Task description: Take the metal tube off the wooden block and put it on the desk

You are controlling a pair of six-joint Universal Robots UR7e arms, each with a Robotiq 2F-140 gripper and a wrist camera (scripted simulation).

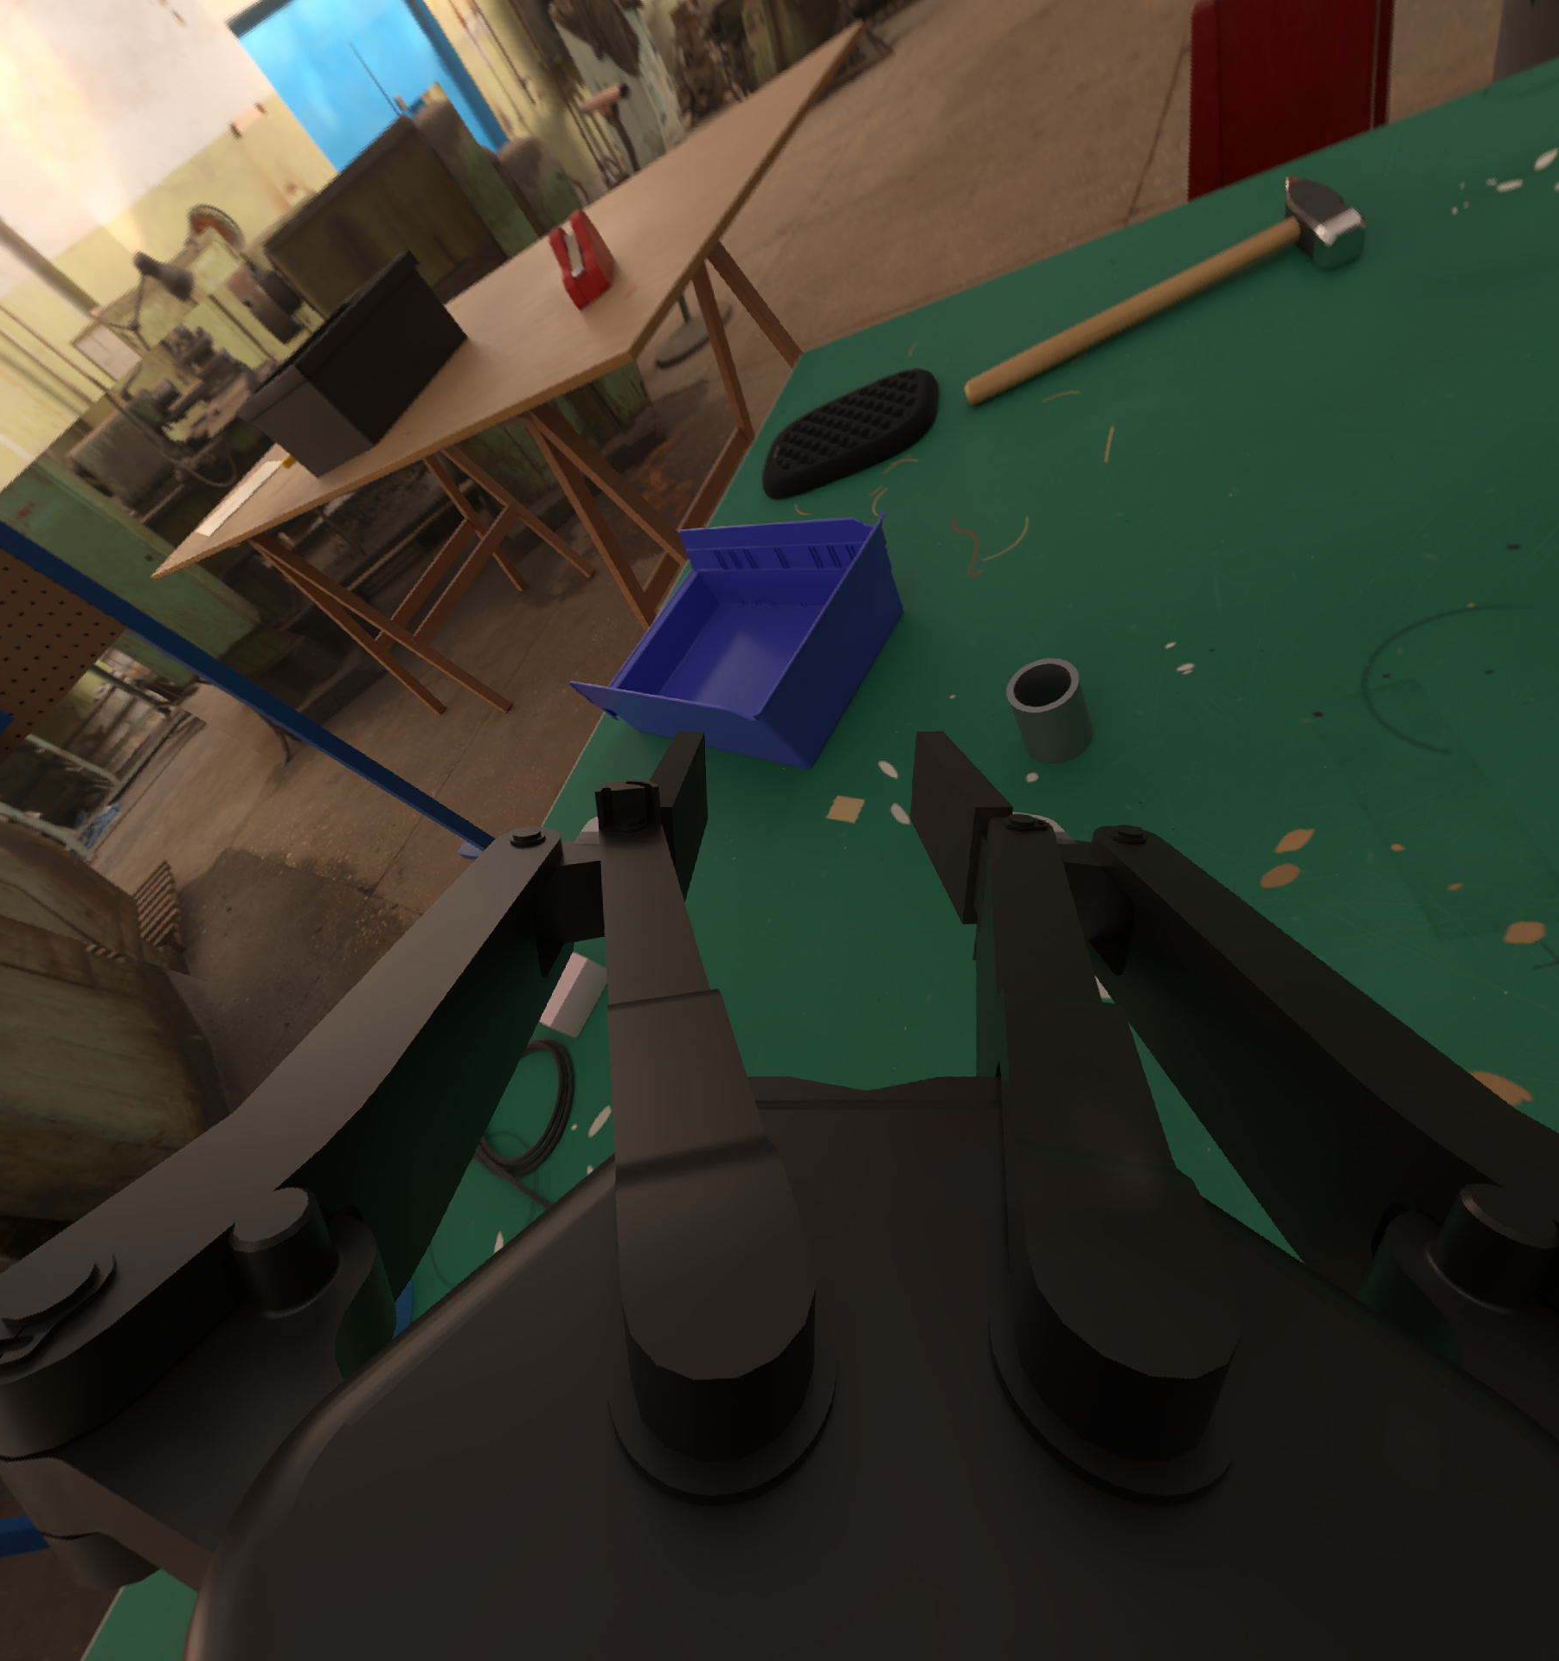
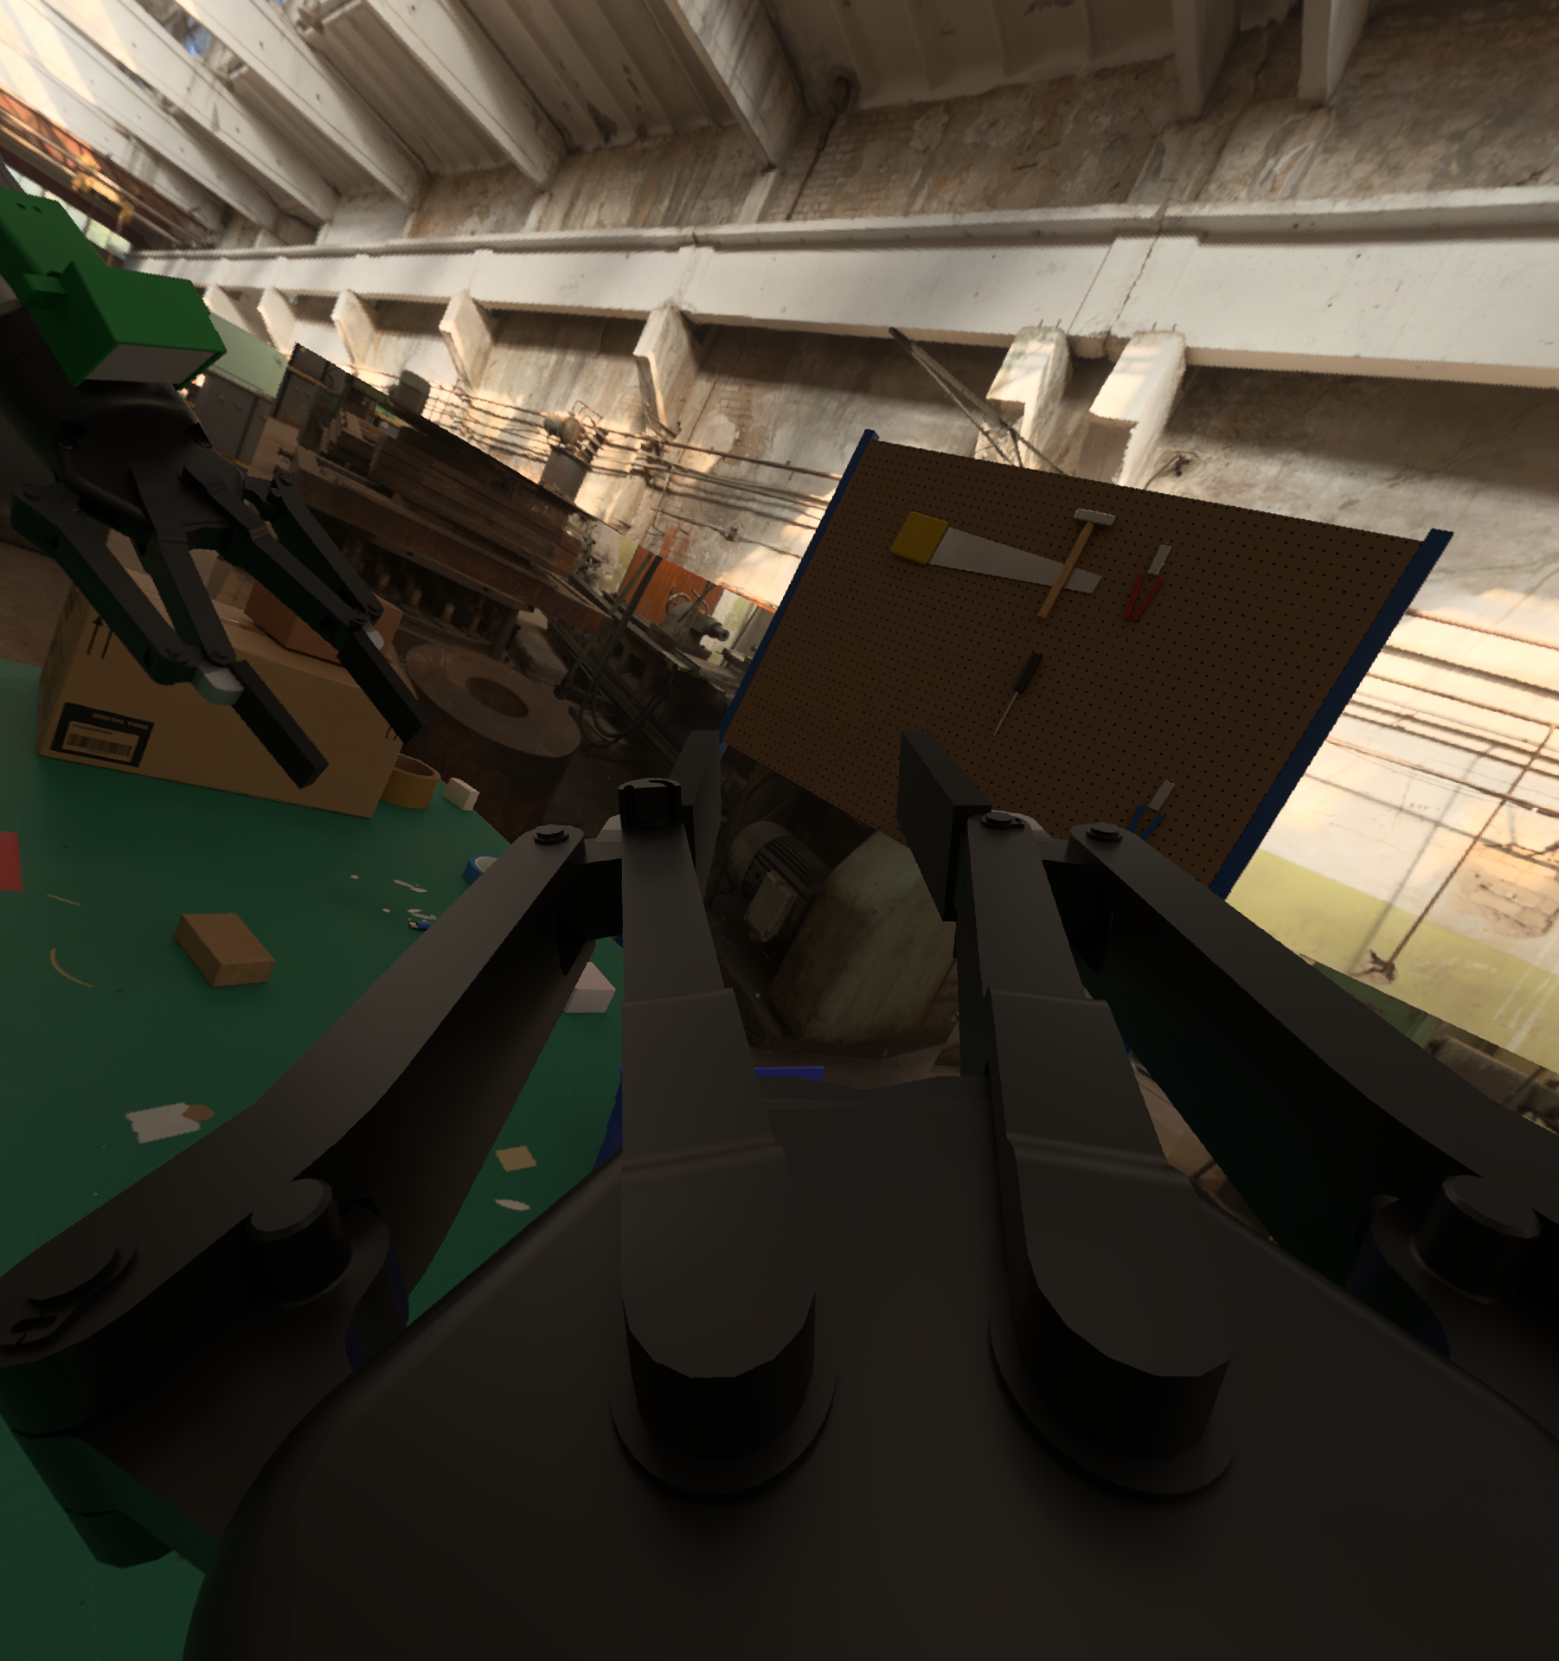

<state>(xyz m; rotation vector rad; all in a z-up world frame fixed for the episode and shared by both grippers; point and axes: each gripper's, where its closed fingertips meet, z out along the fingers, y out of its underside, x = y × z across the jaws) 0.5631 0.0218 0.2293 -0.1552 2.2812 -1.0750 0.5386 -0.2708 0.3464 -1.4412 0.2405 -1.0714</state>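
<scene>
Workshop clutter and a trestle table fill the background of my left wrist view, and below it spreads the green worktop (image 1: 1207,629). My left hand (image 1: 807,777) hangs above it with its fingers spread and nothing between them. Just beyond the fingertips, a little to the right, the metal tube (image 1: 1050,710) stands upright on its end directly on the worktop, apart from the blue bin (image 1: 758,638) to its left. Farther off lie a black ribbed pad (image 1: 852,431) and a hammer (image 1: 1162,297). No wood is under the tube here, so I judge the placing step done. From my right wrist view, a high concrete wall and a pegboard (image 2: 1072,683) hung with tools take up most of the frame; my right hand (image 2: 803,773) points out past the worktop edge, fingers parted and empty. At the left of that view my other hand shows again, raised over the worktop with its fingers apart, in front of a cardboard box (image 2: 219,719). The wooden block (image 2: 223,948) lies bare on the worktop nearby, with nothing resting on it. My next move, I think, calls for tipping my left hand down and bringing it lower over the worktop, its fingers by the wooden block.
</scene>
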